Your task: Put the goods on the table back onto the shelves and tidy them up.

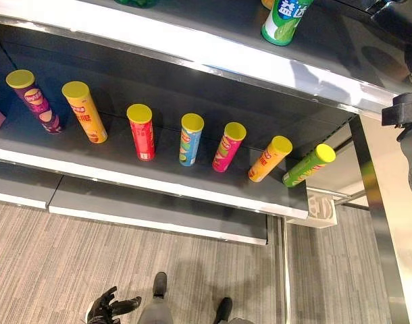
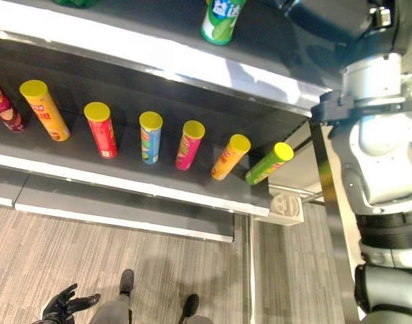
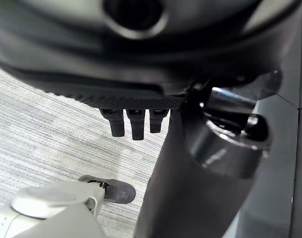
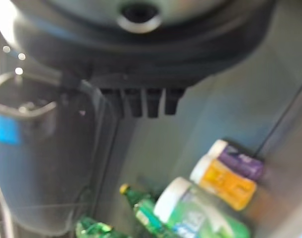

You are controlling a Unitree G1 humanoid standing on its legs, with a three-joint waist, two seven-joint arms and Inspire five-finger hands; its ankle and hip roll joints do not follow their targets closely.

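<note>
Currently stocked, middle shelf [image 1: 159, 185]: seven crisp tubes in one row, all upright, each well apart from its neighbour and capped with a yellow lid. Purple tube [image 1: 34, 101], yellow tube [image 1: 85, 112], red tube [image 1: 142, 131], blue tube [image 1: 190, 140], pink tube [image 1: 228, 146], orange tube [image 1: 269, 158], green tube [image 1: 309, 165]: one of each.

Upper shelf [image 1: 213, 50]: one green-and-white canister [image 1: 285, 20] near the edge. Right wrist view, same area: green-and-white canister, one orange canister [image 4: 223, 182], one purple canister [image 4: 240, 162], green bottles [image 4: 141, 210], number unclear.

Handling, judged: tubes likely light, stiff card, smooth and apt to slip or topple; best taken round the mid-body, never by the lid. Canisters likely heavier, rigid, same mid-body hold.

Left hand [image 1: 106, 307]: low over the floor, fingers relaxed and apart, holding nothing. Right hand [image 4: 141, 101]: raised at the upper shelf, fingers straight, nothing clasped.
</note>
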